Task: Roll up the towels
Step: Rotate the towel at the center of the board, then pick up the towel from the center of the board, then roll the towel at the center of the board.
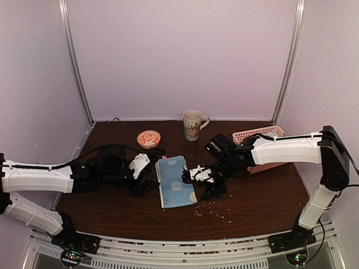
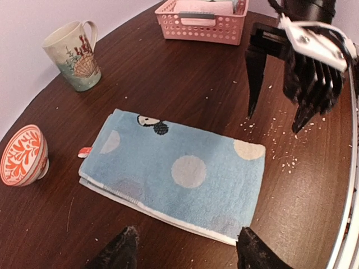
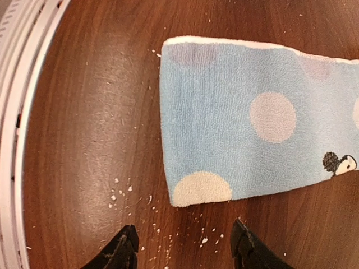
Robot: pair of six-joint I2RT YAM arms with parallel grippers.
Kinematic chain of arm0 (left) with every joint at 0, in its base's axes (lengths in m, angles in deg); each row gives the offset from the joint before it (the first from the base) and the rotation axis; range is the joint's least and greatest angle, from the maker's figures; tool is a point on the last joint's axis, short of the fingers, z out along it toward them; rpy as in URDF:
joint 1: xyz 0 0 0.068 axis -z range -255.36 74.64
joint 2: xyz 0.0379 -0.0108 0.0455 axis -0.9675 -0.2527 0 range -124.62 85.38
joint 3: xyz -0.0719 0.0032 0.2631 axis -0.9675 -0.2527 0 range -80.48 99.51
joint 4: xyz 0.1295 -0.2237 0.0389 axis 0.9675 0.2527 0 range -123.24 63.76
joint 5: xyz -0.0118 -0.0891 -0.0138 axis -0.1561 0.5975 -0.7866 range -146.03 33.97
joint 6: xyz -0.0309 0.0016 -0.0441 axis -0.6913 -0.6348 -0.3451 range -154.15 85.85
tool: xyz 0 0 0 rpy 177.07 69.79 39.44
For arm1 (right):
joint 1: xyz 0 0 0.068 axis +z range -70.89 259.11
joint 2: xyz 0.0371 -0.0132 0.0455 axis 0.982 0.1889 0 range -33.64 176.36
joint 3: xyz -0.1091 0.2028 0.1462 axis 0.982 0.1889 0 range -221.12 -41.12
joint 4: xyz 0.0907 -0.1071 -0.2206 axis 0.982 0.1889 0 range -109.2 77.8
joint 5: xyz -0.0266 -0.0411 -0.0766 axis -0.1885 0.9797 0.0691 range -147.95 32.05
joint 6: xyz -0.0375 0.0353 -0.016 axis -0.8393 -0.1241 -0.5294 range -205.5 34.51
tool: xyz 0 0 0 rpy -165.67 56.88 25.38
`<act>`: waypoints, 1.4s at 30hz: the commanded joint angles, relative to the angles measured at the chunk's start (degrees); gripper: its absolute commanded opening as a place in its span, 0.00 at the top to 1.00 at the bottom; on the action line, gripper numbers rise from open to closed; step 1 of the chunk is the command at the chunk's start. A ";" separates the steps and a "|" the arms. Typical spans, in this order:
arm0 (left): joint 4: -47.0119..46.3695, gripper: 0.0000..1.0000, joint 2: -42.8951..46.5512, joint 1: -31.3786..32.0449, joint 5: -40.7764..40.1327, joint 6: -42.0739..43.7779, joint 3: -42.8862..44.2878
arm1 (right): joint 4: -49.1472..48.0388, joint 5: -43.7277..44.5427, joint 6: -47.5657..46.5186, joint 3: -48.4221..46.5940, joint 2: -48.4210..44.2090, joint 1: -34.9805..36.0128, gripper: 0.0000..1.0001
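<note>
Top view: blue dotted towel point(image 1: 178, 182) lies flat on the worktop point(image 1: 252, 204), folded into a strip, not yet rolled. It sits between left hand point(image 1: 141, 182) and right hand point(image 1: 208, 189). Mug point(image 1: 192, 124), bowl point(image 1: 148, 138) and pink basket point(image 1: 258, 134) stand behind, well apart.

Left wrist view: left hand released, fingers spread above one long edge, nothing grasped.

Right wrist view: right hand released too, poised just beside the near corner.

Judgement: begin at the short end, pinch both corners level, turn the first fold tight, keep the edges aligned.
</note>
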 commanded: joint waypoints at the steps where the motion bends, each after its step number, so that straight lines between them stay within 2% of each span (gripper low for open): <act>1: -3.73 0.36 -1.93 0.39 -5.46 -7.87 0.21 | -4.11 6.26 -5.33 -0.84 5.20 3.14 0.43; 4: -3.29 0.38 -4.04 0.43 -5.70 -9.23 0.23 | -5.58 6.85 -5.69 -1.08 6.93 4.93 0.43; 10: -11.74 0.45 1.23 0.47 -5.16 -10.07 -6.78 | -8.30 7.86 -4.89 -1.11 8.42 6.06 0.48; 13: -11.31 0.49 2.48 0.47 -5.31 -10.57 -7.34 | -8.56 8.84 -4.80 -0.87 8.93 6.18 0.49; 20: -10.74 0.51 1.11 0.48 -4.05 -10.67 -6.86 | -8.92 10.97 -5.01 -0.68 11.44 6.15 0.51; 24: -10.23 0.51 0.15 0.56 -4.04 -10.47 -6.38 | -7.17 10.74 -4.79 -1.42 13.56 6.10 0.58; 28: -11.47 0.52 0.33 2.54 -5.28 -8.95 -7.30 | -2.07 8.44 -4.39 -3.93 15.09 5.51 0.77; 31: -13.23 0.48 1.45 5.90 -7.63 -6.12 -8.53 | 4.76 3.91 -4.71 -7.79 16.12 3.52 0.87; 36: -13.52 0.47 1.74 11.99 -7.43 -1.05 -8.84 | 18.57 -6.00 -5.97 -16.36 19.51 0.06 0.90; 42: -12.60 0.50 -5.19 17.67 -9.18 3.66 -5.91 | 22.09 -11.01 -5.29 -19.32 21.41 -2.03 0.90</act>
